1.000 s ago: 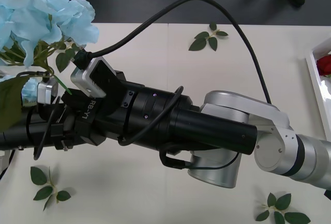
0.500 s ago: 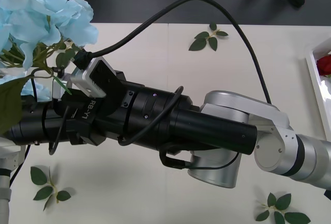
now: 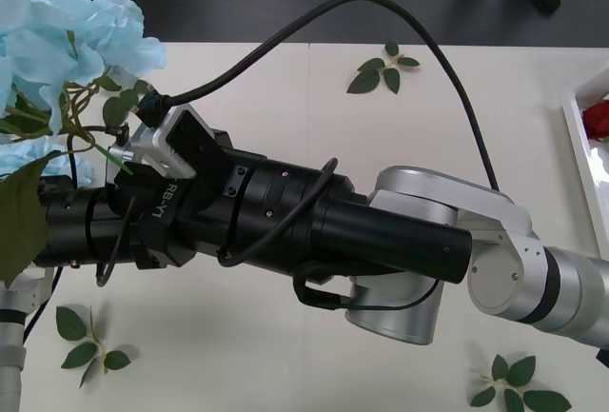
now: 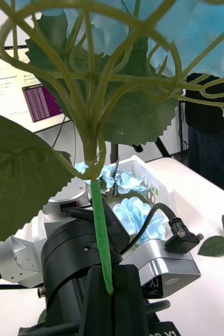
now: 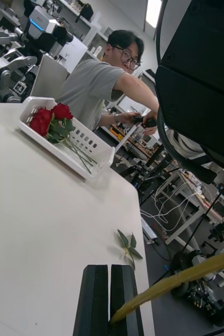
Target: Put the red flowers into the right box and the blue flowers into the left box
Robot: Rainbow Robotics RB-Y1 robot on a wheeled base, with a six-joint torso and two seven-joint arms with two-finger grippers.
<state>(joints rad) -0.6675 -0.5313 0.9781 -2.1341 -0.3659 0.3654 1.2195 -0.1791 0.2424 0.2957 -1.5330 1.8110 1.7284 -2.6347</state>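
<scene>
A blue flower (image 3: 67,41), at ten o'clock in the front view, is being carried above the worktop (image 3: 285,364) by its stem (image 4: 102,247), pinched in the closed right end effector (image 4: 110,294). The left end effector (image 5: 110,299) is also closing on a stem tip. Next, judged: lowering into the left box (image 4: 143,181).

The right arm stretches across the robot's front toward its left side, its thick black forearm and silver elbow lying level above the surface. The right tool (image 4: 109,294) has its black fingers pressed together around a green stem, pinched at the stem's lower end. The left tool (image 5: 110,299) also has its black fingers closed flat against each other, a yellowish stem at their tips.
</scene>
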